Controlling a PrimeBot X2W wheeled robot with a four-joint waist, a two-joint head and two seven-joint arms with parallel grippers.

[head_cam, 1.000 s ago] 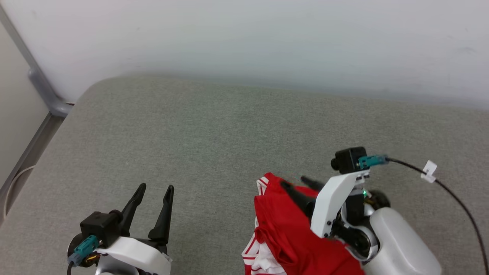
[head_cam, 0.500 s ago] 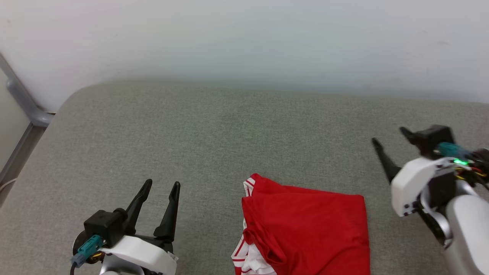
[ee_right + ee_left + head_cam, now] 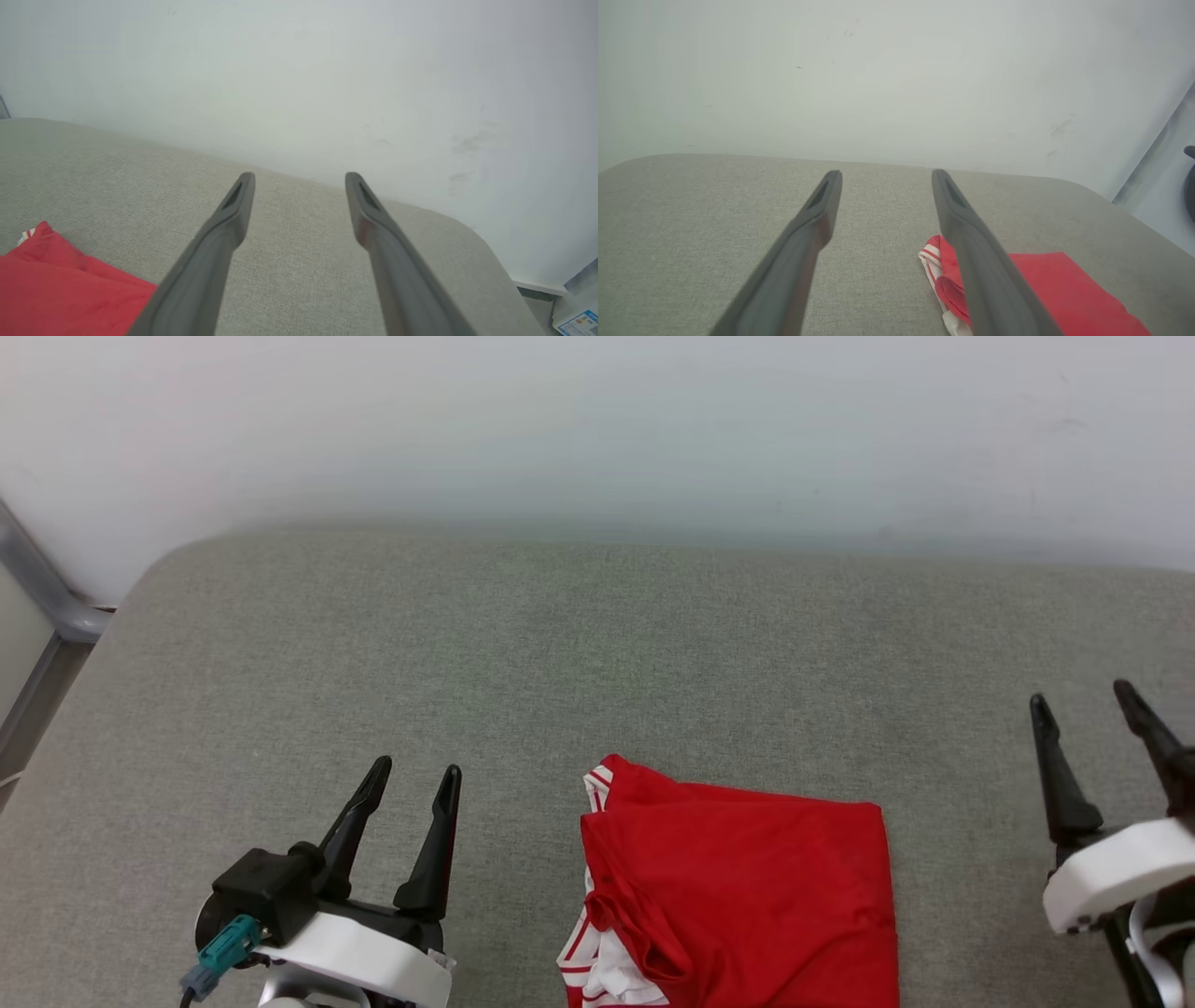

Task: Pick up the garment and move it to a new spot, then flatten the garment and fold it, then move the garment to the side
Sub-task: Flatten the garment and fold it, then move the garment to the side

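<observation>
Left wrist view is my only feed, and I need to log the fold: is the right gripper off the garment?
Observer: Yes; head view shows the right gripper open, right of the garment, with bare grey surface between them.
Operator: Is it folded square?
Observer: Its far and right edges run straight; the near edge is cut off.
Operator: Is my gripper touching it?
Observer: No; the left gripper sits left of it, with a gap.

Bright, even, diffuse light with faint shadows; wrist views blur the near fingers (image 3: 794, 261).
</observation>
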